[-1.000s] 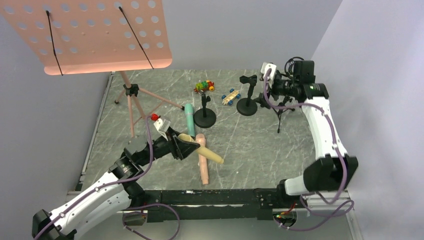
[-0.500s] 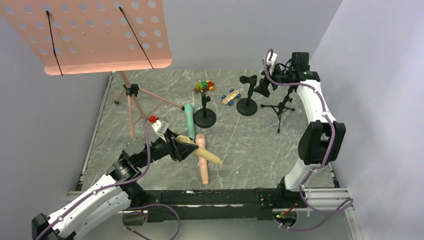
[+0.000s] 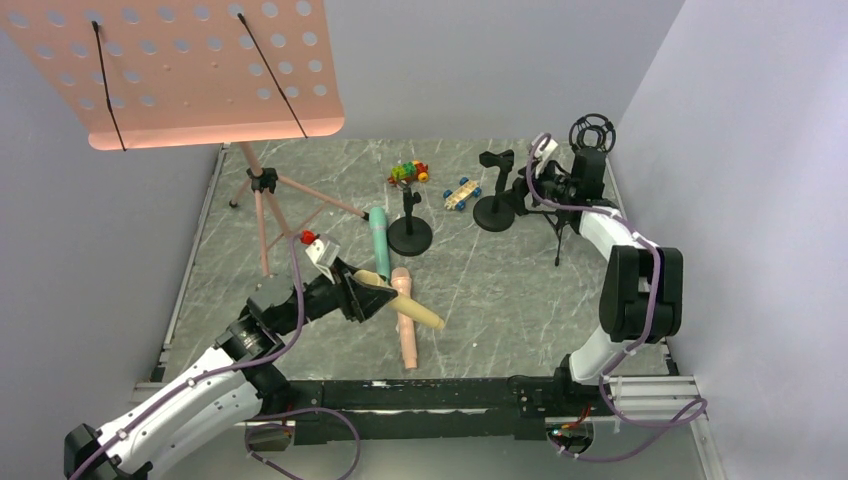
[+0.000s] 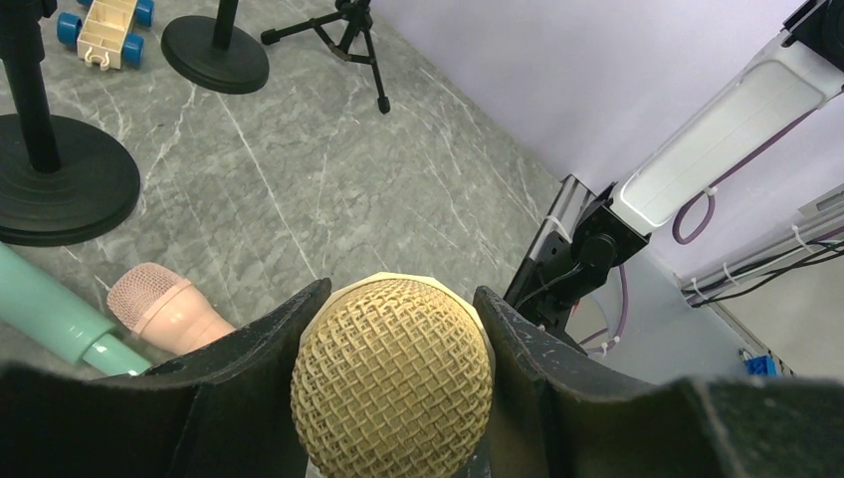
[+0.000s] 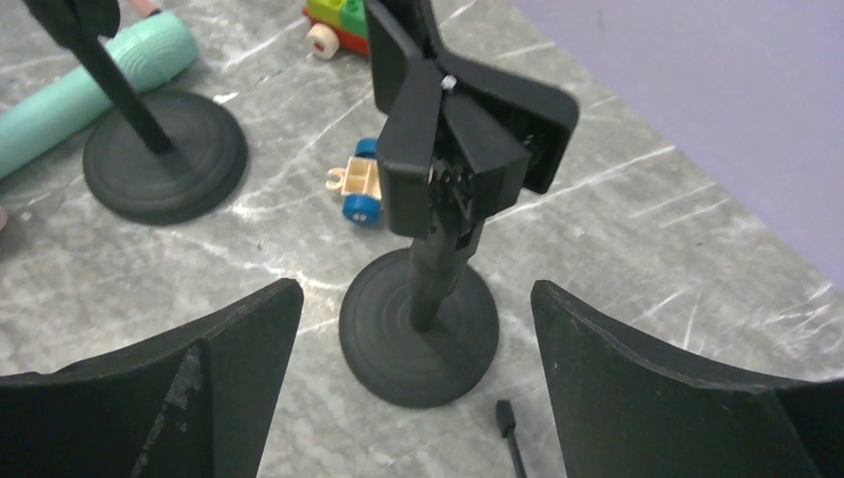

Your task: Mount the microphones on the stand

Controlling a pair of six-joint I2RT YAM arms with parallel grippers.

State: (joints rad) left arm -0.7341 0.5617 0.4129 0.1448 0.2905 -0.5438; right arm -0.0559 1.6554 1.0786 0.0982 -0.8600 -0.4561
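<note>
- Clamped in left gripper (image 4: 398, 299): pale yellow microphone (image 4: 391, 383), domed woven-mesh head, near centre.
- Crossing under it: smooth peach-pink microphone (image 3: 405, 335); mint-green microphone (image 3: 379, 232) farther.
- Spread wide, empty: right gripper (image 5: 415, 291) before disc-based black stand (image 5: 418, 344), far right.
- Mesh weave legible only from left wrist.

The left gripper's (image 4: 400, 291) black fingers (image 4: 269, 339) press both sides of a pale yellow plastic microphone (image 4: 393, 383) with a mesh head. On the grey marbled table (image 4: 328, 189) beyond, a peach-pink plastic microphone (image 4: 164, 307) touches a mint-green plastic microphone (image 4: 48, 314), near a black round stand base (image 4: 65, 194).
</note>
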